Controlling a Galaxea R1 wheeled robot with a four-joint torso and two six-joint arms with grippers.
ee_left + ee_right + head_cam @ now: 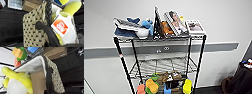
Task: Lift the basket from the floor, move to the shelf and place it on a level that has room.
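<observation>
Facing the shelf [159,62] head-on, the robot has the basket [33,30] up off the floor [11,27], carried between both arms. In the left wrist view a dark finger [47,32] of the left claw [50,36] lies across the speckled woven wall just under the braided dark rim, so that claw is grasping the basket at its rim. In the right wrist view the right claw [49,84] grips the opposite wall the same way, one dark finger [49,79] pressed flat against the weave, the white lining on the far side of it.

The basket looks light and fairly soft: woven sides that may flex if squeezed, a cloth lining, and plush filling. The stiffer braided rim seems the best place to hold, one claw on each side, keeping it level so nothing tips out. One yellow and white plush toy [16,83] sits just inside the right claw, with one brown card piece [37,83] between toy and wall; one orange-and-white tag [60,26] hangs close beside the left claw.

Ahead, three tiers show on the shelf: the top holds books and a blue plush, the bottom holds coloured toys, and the one bare wire level [161,66] lies between them. One cardboard box [55,52] stands beyond the basket.
</observation>
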